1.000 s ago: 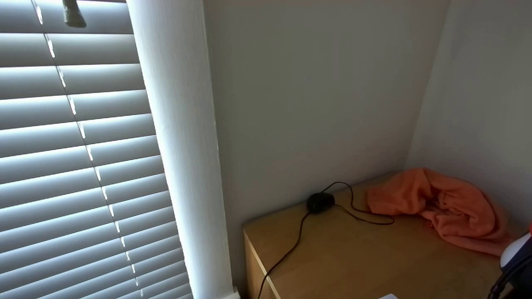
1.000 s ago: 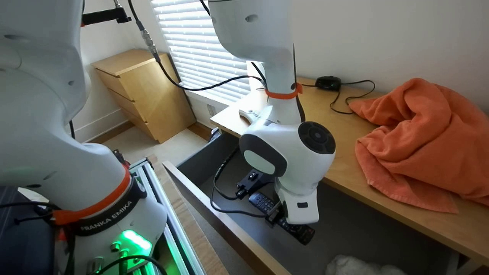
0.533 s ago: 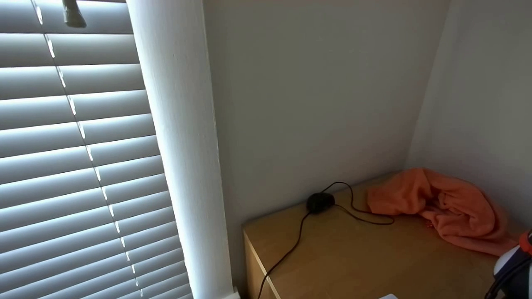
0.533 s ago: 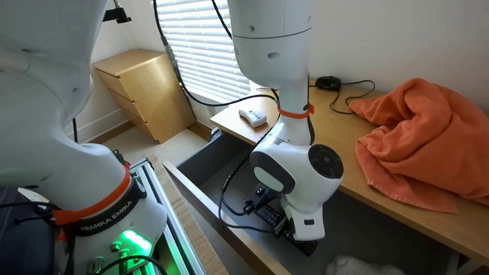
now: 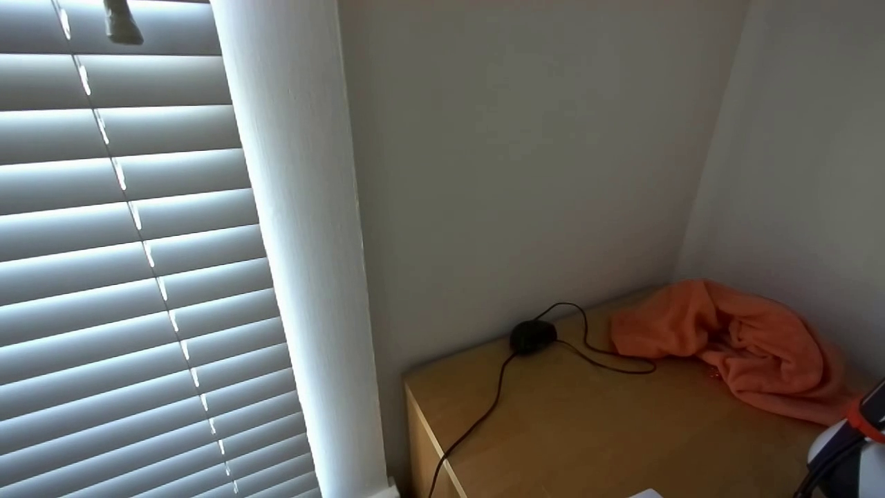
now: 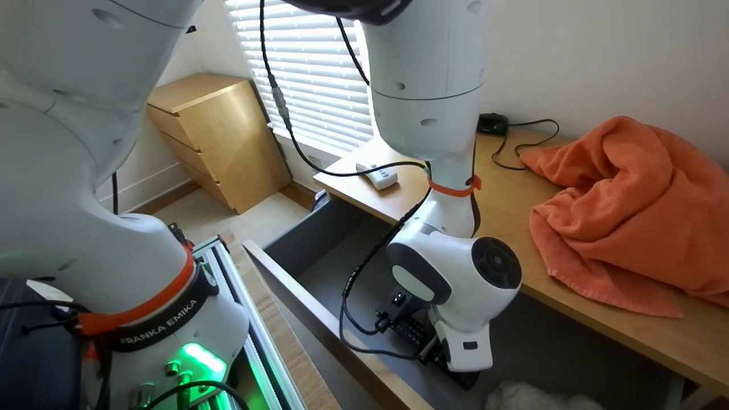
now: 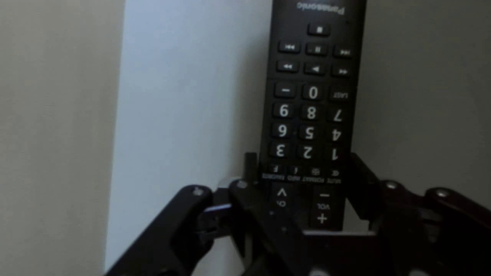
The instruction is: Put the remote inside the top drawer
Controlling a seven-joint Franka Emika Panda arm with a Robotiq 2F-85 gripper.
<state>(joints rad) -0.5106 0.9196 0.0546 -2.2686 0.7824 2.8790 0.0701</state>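
The black remote (image 6: 411, 330) is between the fingers of my gripper (image 6: 426, 348), within the open drawer (image 6: 307, 310) under the desk top. In the wrist view the remote (image 7: 312, 92) extends away from my gripper (image 7: 303, 165), its number buttons facing the camera. The fingers (image 7: 251, 168) close on both long sides of it. The remote's lower end is hidden behind the gripper. I cannot tell whether the remote touches the drawer floor. The gripper and remote are out of view in an exterior view, where only part of the arm (image 5: 840, 449) shows.
An orange cloth (image 6: 632, 228) lies on the desk top (image 6: 507, 199). A black plug with a cord (image 6: 492, 123) and a white handheld device (image 6: 383, 178) are also there. A white fluffy thing (image 6: 541, 396) lies in the drawer. A wooden cabinet (image 6: 228, 142) stands behind.
My arm has moved down and to the right in an exterior view, and the remote has moved with the gripper further into the drawer. The white device has come into fuller view.
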